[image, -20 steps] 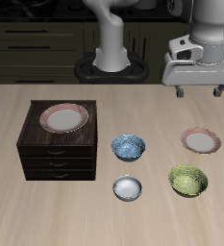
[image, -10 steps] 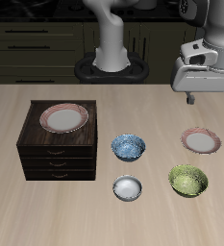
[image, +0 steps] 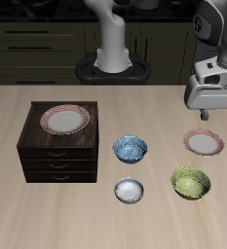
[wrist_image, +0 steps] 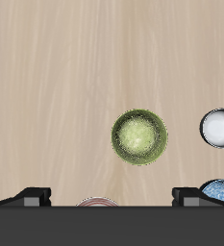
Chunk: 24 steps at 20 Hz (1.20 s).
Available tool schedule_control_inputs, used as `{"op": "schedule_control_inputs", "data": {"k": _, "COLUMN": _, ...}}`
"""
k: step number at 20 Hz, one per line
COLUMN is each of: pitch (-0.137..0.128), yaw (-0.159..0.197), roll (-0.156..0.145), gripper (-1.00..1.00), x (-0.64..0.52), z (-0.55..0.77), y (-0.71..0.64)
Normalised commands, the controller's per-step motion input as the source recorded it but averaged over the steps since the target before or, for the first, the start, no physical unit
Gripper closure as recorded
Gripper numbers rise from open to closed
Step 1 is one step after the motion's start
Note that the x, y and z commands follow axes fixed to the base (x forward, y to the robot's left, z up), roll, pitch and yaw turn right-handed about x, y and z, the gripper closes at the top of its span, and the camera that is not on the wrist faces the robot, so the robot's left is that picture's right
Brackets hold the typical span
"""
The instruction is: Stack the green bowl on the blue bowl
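Hovering gripper (image: 216,114) shifted sideways and lower, green bowl (image: 191,182) unmoved

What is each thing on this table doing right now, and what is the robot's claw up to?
green bowl: upright, empty, alone on the table
blue bowl: upright, empty, nothing stacked on it
silvery-white bowl: upright, empty
pink-rimmed plate: flat on the table
second pink-rimmed plate: on the wooden cabinet
cabinet: drawers shut
gripper: in the air, holding nothing
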Motion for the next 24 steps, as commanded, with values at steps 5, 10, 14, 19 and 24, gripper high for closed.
{"op": "schedule_control_inputs", "data": {"k": 5, "pitch": 0.028, "yaw": 0.000, "roll": -0.001, "gripper": -1.00, "x": 0.06, "z": -0.27, "y": 0.10}}
{"op": "schedule_control_inputs", "data": {"k": 10, "pitch": 0.019, "yaw": 0.006, "roll": -0.007, "gripper": -1.00, "x": 0.05, "z": -0.26, "y": -0.02}}
{"op": "schedule_control_inputs", "data": {"k": 14, "pitch": 0.014, "yaw": 0.013, "roll": -0.025, "gripper": -1.00, "x": 0.08, "z": -0.25, "y": -0.12}}
{"op": "schedule_control_inputs", "data": {"k": 19, "pitch": 0.011, "yaw": 0.003, "roll": -0.020, "gripper": -1.00, "x": 0.06, "z": -0.20, "y": -0.12}}
{"op": "schedule_control_inputs", "data": {"k": 24, "pitch": 0.037, "yaw": 0.001, "roll": -0.005, "gripper": -1.00, "x": 0.04, "z": -0.41, "y": -0.08}}
